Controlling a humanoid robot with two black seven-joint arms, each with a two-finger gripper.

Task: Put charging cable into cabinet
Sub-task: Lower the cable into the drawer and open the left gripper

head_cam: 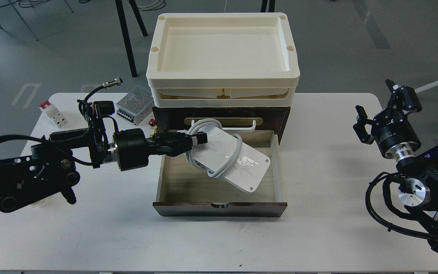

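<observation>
The left claw (198, 139) is pinching the charging cable (238, 161) at its grey cord, and the white block hangs tilted over the open drawer of the cabinet (219, 208). The right claw (378, 104), at 3 o'clock over the bench (318, 236), is spread and holds nothing.

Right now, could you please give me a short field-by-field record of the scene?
cable: white block wrapped in grey cord, tilted over the open drawer
drawer: pulled out of the cabinet, light wood floor bare
left hand: reaching over the drawer, shut on cable at its cord end
right hand: raised at the table's right side, open, holding nothing
tray: cream, on top of the cabinet
other: perforated metal box left of the cabinet
</observation>
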